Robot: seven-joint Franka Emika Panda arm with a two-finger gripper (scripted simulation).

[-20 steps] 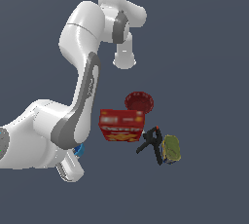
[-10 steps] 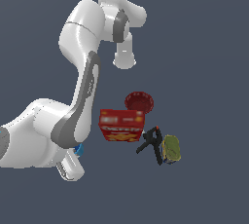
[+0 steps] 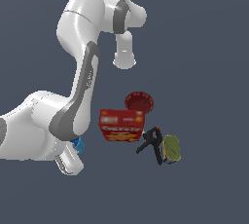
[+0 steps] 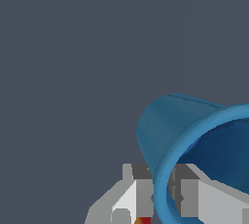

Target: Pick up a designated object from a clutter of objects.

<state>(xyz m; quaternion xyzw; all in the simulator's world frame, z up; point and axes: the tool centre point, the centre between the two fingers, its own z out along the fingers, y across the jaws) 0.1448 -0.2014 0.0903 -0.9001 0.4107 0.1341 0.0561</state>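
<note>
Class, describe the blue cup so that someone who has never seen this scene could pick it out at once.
Start at the big white robot arm and follow it down to its low end at the exterior view's left. There, apart from the red cracker box, a small bright blue cup peeks out beside the arm. It is the only blue thing, smooth and hollow, unlike the ribbed dark red bowl.

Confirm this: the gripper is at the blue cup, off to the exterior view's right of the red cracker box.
Not quite. The exterior view shows the blue cup to the red cracker box's left, not its right, mostly hidden behind the arm. The gripper is at the cup, as the wrist view shows.
</note>
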